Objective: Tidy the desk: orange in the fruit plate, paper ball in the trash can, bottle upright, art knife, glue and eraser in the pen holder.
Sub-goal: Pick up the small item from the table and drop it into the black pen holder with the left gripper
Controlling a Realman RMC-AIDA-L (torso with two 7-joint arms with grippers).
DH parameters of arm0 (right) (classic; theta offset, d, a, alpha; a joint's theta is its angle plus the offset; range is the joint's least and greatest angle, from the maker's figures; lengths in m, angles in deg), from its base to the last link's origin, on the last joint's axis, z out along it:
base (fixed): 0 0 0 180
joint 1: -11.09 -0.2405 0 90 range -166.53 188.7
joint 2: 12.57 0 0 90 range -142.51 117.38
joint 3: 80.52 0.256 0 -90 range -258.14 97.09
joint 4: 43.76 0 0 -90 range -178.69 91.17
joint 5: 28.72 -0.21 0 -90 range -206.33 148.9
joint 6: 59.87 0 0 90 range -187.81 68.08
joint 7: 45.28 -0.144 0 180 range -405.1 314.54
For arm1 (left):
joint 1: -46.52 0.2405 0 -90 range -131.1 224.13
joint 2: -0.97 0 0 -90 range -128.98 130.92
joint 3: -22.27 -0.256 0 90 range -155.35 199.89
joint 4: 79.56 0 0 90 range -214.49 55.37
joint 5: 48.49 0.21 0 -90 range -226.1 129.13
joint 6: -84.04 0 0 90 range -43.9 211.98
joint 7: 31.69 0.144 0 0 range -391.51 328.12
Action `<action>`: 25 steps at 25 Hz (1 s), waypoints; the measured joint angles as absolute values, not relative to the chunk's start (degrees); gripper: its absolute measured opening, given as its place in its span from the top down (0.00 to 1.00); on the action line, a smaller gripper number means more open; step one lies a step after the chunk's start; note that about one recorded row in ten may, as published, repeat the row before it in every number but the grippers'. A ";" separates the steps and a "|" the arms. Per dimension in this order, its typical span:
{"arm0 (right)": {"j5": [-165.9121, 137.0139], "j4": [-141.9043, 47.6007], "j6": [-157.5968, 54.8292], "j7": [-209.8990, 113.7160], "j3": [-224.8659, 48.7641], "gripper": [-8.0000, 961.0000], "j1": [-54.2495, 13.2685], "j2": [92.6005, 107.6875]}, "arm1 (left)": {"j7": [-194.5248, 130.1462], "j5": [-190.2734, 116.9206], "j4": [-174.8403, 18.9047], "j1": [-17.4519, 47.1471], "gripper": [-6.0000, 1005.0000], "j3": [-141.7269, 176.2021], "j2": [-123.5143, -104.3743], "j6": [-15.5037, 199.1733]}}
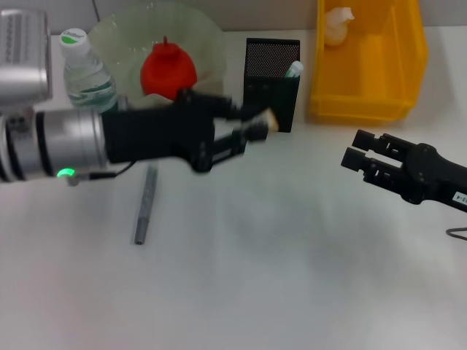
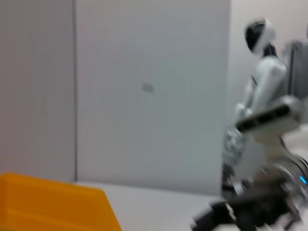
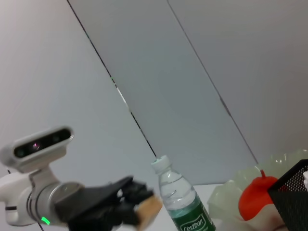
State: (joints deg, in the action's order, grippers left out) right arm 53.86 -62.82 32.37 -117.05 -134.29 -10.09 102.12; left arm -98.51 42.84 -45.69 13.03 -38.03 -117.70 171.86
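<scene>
White desk runs back to a pale wall. Over it, the left gripper pinches the eraser, a small beige block, just in front of the black mesh pen holder, which already holds what may be the glue. The right gripper hangs off to the right, jaws apart and empty. The red-orange orange sits in the pale-green fruit plate, the clear green-labelled bottle stands upright beside it, and the crumpled paper ball lies in the yellow trash can. The grey art knife lies on the desk.
</scene>
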 joint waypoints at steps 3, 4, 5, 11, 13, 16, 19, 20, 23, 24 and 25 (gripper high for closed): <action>54.09 -62.91 32.39 -116.57 -134.31 0.33 -10.29 102.21 | -97.83 39.72 -48.16 11.14 0.73 -38.07 -117.87 169.10; 54.11 -62.93 32.40 -116.52 -134.31 0.33 -10.40 102.23 | -97.43 37.85 -49.55 10.00 0.73 -38.11 -118.02 166.78; 54.14 -62.94 32.41 -116.45 -134.31 0.33 -10.55 102.24 | -97.43 37.85 -49.55 10.00 0.73 -38.11 -118.02 166.78; 54.79 -63.45 32.39 -115.61 -134.32 0.33 -11.47 102.71 | -96.52 33.00 -54.41 6.34 0.73 -38.55 -118.16 159.00; 54.92 -63.50 32.39 -115.57 -134.37 0.33 -11.72 102.75 | -95.69 31.67 -55.83 5.32 0.73 -38.84 -118.20 156.46; 55.05 -63.52 32.36 -115.55 -134.40 0.33 -11.89 102.75 | -94.03 28.52 -59.27 3.20 0.73 -38.99 -118.22 152.72; 55.46 -63.54 31.88 -115.53 -134.40 0.33 -12.03 102.78 | -92.43 26.04 -61.59 1.44 0.73 -39.25 -118.22 150.06; 55.46 -63.54 31.88 -115.53 -134.40 0.33 -12.03 102.78 | -91.63 24.99 -62.43 0.75 0.73 -39.52 -118.21 149.23; 55.52 -63.54 31.78 -115.51 -134.39 0.33 -12.12 102.79 | -90.53 23.76 -63.39 -0.10 0.73 -40.03 -118.21 148.31; 55.54 -63.54 31.77 -115.51 -134.39 0.33 -12.15 102.81 | -88.21 21.02 -65.16 -1.53 0.73 -41.39 -118.21 146.26; 55.55 -63.54 31.76 -115.50 -134.39 0.33 -12.18 102.85 | -87.33 19.87 -65.66 -2.06 0.73 -42.21 -118.21 145.42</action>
State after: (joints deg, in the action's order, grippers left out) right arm 55.55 -63.54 31.76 -115.50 -134.39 -12.18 102.85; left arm -87.33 19.87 -65.66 -2.06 -42.21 -118.21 145.42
